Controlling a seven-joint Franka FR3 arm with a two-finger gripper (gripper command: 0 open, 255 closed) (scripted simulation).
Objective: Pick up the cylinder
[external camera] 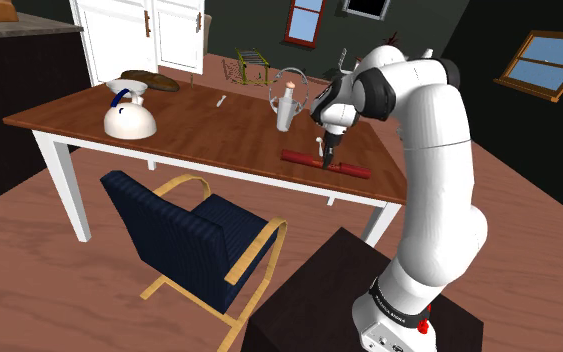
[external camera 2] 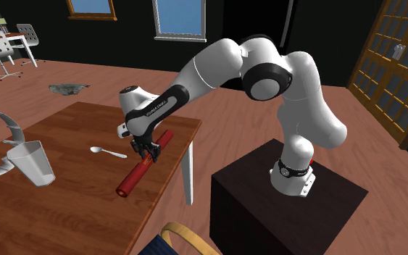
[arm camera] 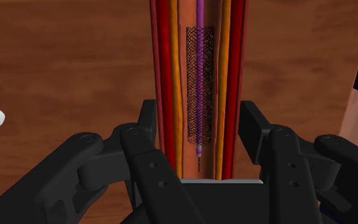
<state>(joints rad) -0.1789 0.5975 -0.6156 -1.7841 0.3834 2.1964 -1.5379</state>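
**Gripper clamped on the red cylinder at the table's edge**

The black gripper [external camera: 326, 160] [external camera 2: 150, 156] [arm camera: 199, 114] clasps the red cylinder [external camera: 354, 169] [external camera 2: 133, 179] [arm camera: 199, 76] mid-length, one finger against each side. The cylinder lies flat on the wooden table [external camera: 89, 115] [external camera 2: 72, 195], close along the edge nearest the stand. A white spoon [external camera 2: 108, 151] lies near, with bare wood around it.

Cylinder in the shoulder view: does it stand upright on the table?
No, the red cylinder lies flat on the brown table, with the end effector at its middle.
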